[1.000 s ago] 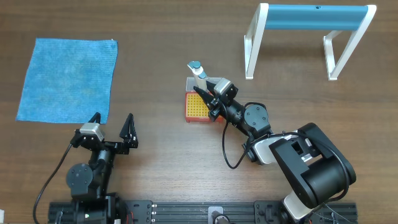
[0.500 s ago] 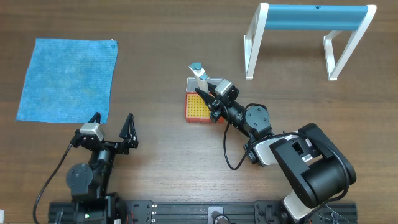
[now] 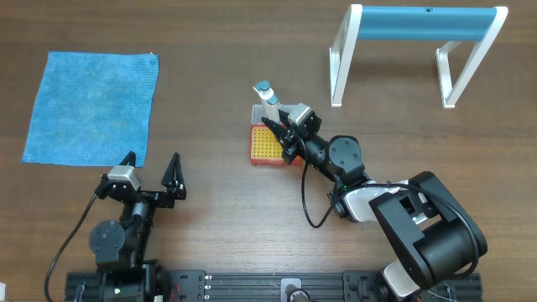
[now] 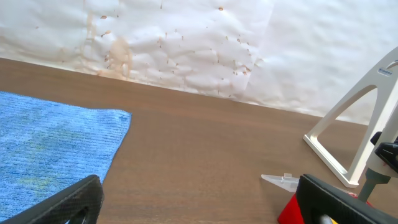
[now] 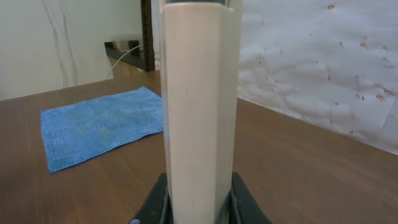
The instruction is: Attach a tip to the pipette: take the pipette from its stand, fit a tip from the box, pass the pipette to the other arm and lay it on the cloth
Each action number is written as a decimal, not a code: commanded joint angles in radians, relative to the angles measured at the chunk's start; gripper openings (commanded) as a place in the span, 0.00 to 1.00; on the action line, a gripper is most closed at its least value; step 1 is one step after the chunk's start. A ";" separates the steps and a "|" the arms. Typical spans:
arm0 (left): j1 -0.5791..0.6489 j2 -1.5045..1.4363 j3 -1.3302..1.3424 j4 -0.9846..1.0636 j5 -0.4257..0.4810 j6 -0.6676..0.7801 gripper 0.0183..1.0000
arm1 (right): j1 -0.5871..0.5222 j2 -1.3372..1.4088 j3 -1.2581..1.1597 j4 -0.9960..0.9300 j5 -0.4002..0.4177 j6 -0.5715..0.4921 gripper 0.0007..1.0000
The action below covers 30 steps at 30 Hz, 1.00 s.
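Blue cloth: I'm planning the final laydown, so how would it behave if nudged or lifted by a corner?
Probably floppy: the blue cloth lies flat and thin with a ribbed weave, so a lifted corner would likely drape. On the smooth wooden table it may slide or bunch when pushed.

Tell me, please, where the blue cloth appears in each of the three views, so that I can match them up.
Top view: the blue cloth lies flat at the upper left of the table.
Left wrist view: the cloth lies near the camera, with the white stand farther across the table.
Right wrist view: the cloth lies far off, behind the upright pipette.
Shared landmark: the brown table under it.
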 commanded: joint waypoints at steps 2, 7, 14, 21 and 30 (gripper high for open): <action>0.003 -0.007 -0.004 -0.002 -0.015 0.013 1.00 | -0.006 0.092 -0.064 -0.062 -0.009 0.014 0.08; 0.003 -0.007 -0.004 -0.002 -0.015 0.013 1.00 | -0.006 0.157 -0.064 0.014 -0.009 0.015 0.08; 0.003 -0.007 -0.004 -0.002 -0.015 0.013 1.00 | -0.005 0.198 -0.064 0.092 -0.010 0.015 0.08; 0.003 -0.007 -0.004 -0.002 -0.015 0.013 1.00 | -0.003 0.155 -0.059 0.138 -0.010 0.015 0.08; 0.003 -0.007 -0.004 -0.002 -0.015 0.013 1.00 | -0.003 0.035 0.016 0.137 -0.010 0.015 0.08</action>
